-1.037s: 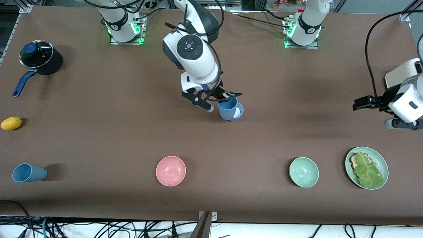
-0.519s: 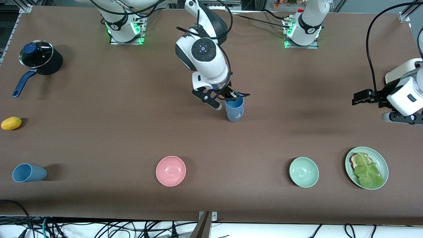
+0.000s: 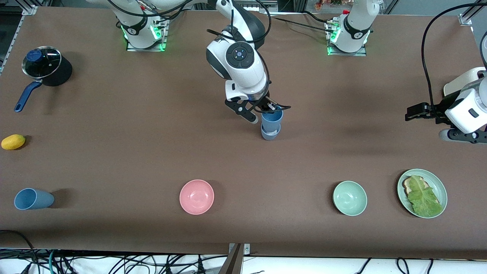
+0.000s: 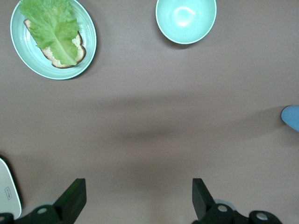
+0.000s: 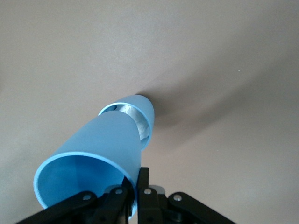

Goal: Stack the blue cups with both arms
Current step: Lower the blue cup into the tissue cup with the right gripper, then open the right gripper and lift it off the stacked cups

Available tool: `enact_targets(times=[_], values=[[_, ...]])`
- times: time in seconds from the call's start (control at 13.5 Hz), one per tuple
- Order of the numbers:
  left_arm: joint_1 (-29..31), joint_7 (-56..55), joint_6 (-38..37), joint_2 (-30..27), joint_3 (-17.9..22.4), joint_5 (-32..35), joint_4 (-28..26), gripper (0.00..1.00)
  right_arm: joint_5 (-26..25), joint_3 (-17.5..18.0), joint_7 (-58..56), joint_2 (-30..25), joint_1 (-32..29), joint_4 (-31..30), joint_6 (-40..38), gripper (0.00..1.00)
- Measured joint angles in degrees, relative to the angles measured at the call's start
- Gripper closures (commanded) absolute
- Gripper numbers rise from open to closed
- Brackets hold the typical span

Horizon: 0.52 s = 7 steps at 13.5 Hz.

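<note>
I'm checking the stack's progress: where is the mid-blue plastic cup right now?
In the front view, the mid-blue plastic cup is mid-table, pinched at its rim by the right end effector and partly lowered into the slate-blue cup standing there.

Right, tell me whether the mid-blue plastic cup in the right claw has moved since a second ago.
Yes. The mid-blue plastic cup, judged against the pink bowl, shifted toward the left arm's end and now sits upright over the slate-blue cup, held by the right claw.

Lidded saucepan, lemon, pink bowl, mint bowl, lettuce-toast plate.
</note>
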Motion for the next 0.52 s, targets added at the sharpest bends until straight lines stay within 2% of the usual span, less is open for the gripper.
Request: enact_targets(times=[0.44, 0.52], values=[[0.0, 0.0, 0.0, 0.0, 0.0, 0.0, -0.2, 0.00, 0.0, -0.1, 0.0, 1.9, 0.4, 0.0, 0.0, 1.00], [0.0, 0.0, 0.0, 0.0, 0.0, 0.0, -0.2, 0.00, 0.0, -0.1, 0.0, 2.2, 0.6, 0.0, 0.1, 0.90]])
